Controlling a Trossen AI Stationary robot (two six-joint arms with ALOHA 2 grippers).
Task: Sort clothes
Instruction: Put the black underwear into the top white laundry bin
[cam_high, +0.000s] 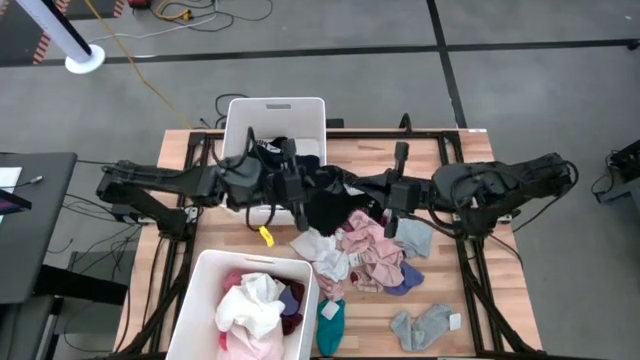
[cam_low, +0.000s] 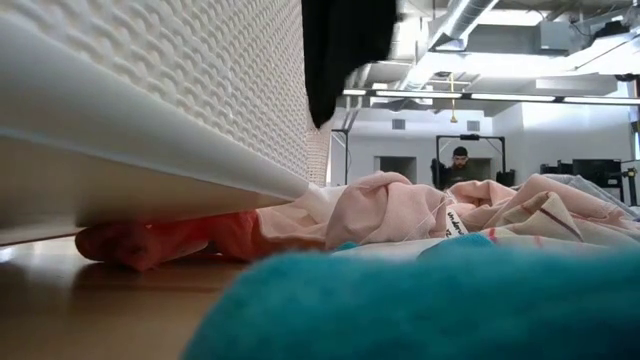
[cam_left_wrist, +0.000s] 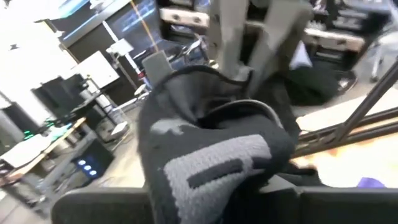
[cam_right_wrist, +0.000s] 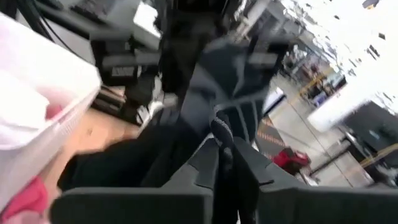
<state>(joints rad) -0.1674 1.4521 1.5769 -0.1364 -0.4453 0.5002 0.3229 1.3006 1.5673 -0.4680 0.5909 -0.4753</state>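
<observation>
High view: black garment (cam_high: 325, 205) strung between both grippers just in front of far bin (cam_high: 243, 125). Left gripper (cam_high: 293, 190) clenched on its near end, nearer that bin; right gripper (cam_high: 398, 196) grip uncertain.

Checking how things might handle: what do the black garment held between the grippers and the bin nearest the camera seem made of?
Black garment: soft knit fabric, matte; grey ribbed panel shows, too large for a sock. White bin: probably rigid plastic; the low view shows a pebbled wall.
</observation>
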